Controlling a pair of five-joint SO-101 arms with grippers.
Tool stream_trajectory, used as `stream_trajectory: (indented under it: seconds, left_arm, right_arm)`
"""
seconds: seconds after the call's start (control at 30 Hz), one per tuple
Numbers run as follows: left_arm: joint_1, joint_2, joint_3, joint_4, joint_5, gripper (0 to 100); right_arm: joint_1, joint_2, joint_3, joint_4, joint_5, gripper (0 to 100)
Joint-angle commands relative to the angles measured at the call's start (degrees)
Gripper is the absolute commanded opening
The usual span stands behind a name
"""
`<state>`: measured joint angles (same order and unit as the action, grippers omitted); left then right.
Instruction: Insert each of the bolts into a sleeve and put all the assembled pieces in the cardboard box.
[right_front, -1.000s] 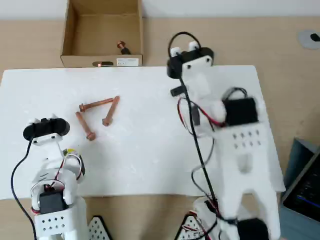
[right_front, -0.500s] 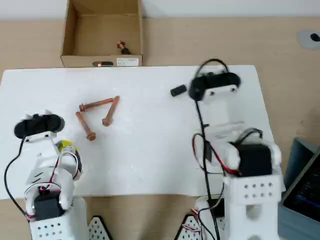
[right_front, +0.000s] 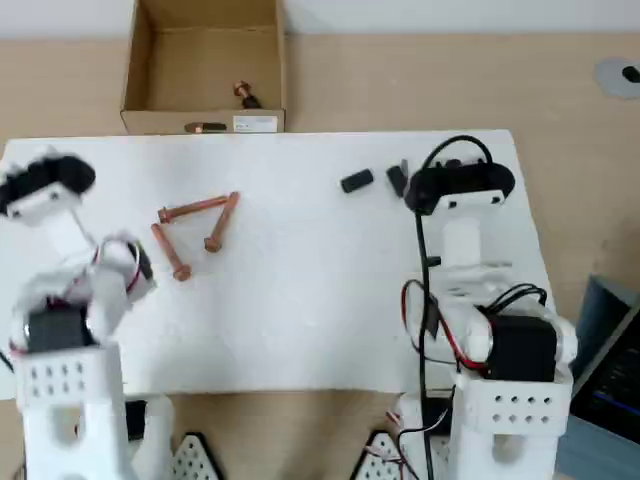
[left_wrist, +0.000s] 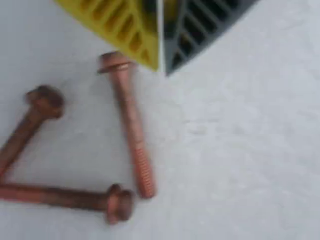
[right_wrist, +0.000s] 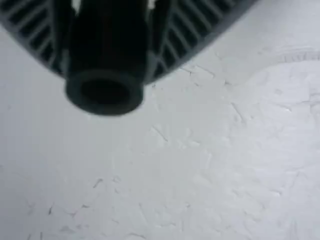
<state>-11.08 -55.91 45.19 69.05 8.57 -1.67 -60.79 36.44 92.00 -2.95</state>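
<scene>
You have a black sleeve (right_wrist: 105, 85) clamped in your right gripper (right_wrist: 106, 60); your left gripper (left_wrist: 161, 62) is closed, empty.
Three copper bolts (right_front: 192, 209), flange-headed and threaded, lie left on the white mat (right_front: 300, 300); two more sleeves lie far-centre; one assembled piece (right_front: 244, 95) sits in the cardboard box (right_front: 140, 70).

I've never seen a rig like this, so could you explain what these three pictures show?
These are two small robot arms, the left arm and the right arm, at a table. One picture looks down from above; the other two come from a camera on each arm's wrist. On the white mat lie three copper bolts and two loose black sleeves. The cardboard box holds one finished piece. The right gripper holds a third sleeve; the left gripper hangs closed and empty near the bolts.
</scene>
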Motion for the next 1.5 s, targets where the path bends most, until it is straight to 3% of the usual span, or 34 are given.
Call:
stream_trajectory:
  seconds: [0.0,0.27,0.67,0.87,1.1,1.3,1.47]
  left_arm:
    - [1.93,11.65,-12.75,0.26,4.92,0]
    - [1.85,29.32,-25.41,0.35,14.07,0]
    - [1.93,45.76,-31.65,0.35,35.60,1]
    - [2.46,53.05,-38.59,0.70,38.33,1]
    - [2.64,63.78,-48.97,7.91,43.34,1]
    - [3.69,73.01,-61.01,16.79,44.48,13]
    - [5.63,79.08,-67.69,19.43,44.48,13]
  right_arm:
    - [1.36,-1.36,-0.04,-1.32,-0.09,0.9]
    - [6.37,-1.36,-0.04,-1.05,-0.09,0.9]
    - [8.57,-1.36,0.04,-0.97,-0.18,0.9]
    - [8.48,-1.36,2.07,-1.41,-0.18,0.9]
    - [8.48,-1.45,3.21,-2.20,-0.18,0.9]
    - [8.40,-1.45,3.21,-2.20,-0.18,0.9]
    - [8.40,-1.45,3.30,-2.20,-0.18,0.9]
